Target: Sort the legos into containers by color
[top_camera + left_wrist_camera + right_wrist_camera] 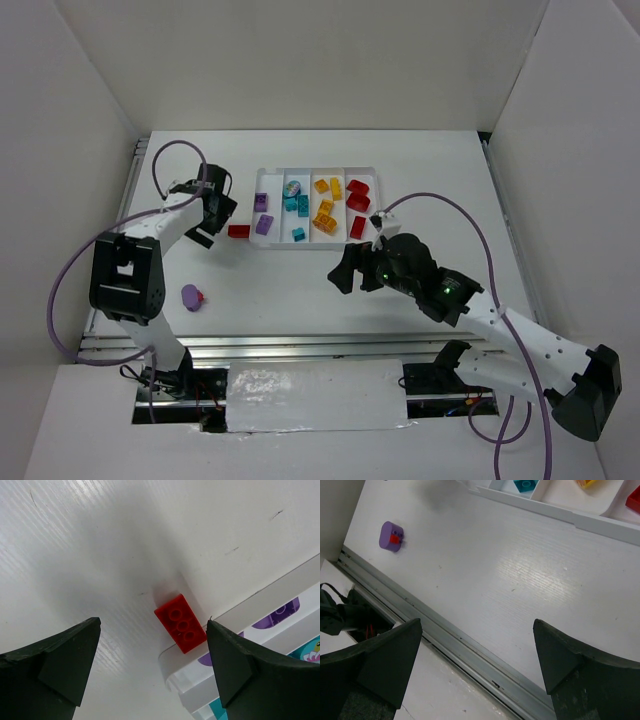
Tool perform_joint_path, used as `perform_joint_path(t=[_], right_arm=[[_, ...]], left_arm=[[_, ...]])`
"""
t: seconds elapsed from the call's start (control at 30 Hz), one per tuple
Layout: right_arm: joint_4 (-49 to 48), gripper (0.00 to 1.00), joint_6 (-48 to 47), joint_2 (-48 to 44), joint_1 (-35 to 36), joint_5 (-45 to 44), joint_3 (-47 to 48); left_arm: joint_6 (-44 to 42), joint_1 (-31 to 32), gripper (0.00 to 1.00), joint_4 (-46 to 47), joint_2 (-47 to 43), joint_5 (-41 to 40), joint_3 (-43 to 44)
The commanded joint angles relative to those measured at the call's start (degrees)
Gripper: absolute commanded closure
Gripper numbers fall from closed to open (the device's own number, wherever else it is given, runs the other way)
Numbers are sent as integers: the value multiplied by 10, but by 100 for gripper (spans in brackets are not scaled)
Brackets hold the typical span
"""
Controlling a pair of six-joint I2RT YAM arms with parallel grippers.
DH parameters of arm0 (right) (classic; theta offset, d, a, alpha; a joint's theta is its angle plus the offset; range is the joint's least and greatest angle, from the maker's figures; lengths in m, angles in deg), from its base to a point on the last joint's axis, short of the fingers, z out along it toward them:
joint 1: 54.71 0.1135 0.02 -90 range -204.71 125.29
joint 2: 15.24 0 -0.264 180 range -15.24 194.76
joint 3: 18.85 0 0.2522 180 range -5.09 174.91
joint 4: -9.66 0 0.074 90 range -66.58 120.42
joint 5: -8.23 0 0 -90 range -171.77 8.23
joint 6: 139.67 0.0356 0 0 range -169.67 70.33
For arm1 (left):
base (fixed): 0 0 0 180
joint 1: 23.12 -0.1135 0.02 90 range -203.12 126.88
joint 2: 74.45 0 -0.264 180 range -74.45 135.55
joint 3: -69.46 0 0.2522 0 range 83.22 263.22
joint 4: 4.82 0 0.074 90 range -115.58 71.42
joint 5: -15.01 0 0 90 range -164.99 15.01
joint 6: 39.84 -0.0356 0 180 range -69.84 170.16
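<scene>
1. White sheet [315,395] lies at the near edge between the two arm bases. A metal rail [300,345] runs just behind it.
2. Right claw [355,258] [477,625] is wide open with nothing between the fingers. It hangs over bare table [300,290], short of the tray's near side.
3. Purple round piece [192,296] [391,536] with a red bit on it sits alone on the table at front left, well apart from the tray and near the left arm's elbow.
4. Left claw [218,218] [152,625] is wide open and empty, and hovers at the tray's left side.
5. Red brick [239,231] [181,622] lies flat on the table, hollow underside up, outside the tray. It is just beside the tray's near-left corner and looks to be touching it. In the left wrist view it sits between the open fingers.
6. White tray [316,170] sits mid-table with four long slots side by side.
7. Leftmost slot holds two purple bricks [262,212].
8. Second slot holds teal bricks [297,205], plus a round multicoloured piece [293,187] at the far end.
9. Third slot holds yellow-orange bricks [325,210].
10. Rightmost slot holds red bricks [357,200].
</scene>
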Motion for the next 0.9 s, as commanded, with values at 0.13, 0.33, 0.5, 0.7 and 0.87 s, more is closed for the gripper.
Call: perform_joint_path(t=[0.13,0.33,0.5,0.7,0.87], right_arm=[[-12,0,-5,-18,8,3,-6],[-11,1,-9,-22,10,16,-8],[-14,0,-8,-17,11,22,-11],[-12,0,-6,-11,13,19,-14],[-17,0,-6,-6,15,17,-13]], left_arm=[[112,2,1,-26,49,13,20],[126,7,4,5,66,20,13],[134,8,4,5,83,15,26],[138,19,11,14,126,37,48],[150,20,64,11,125,23,38]])
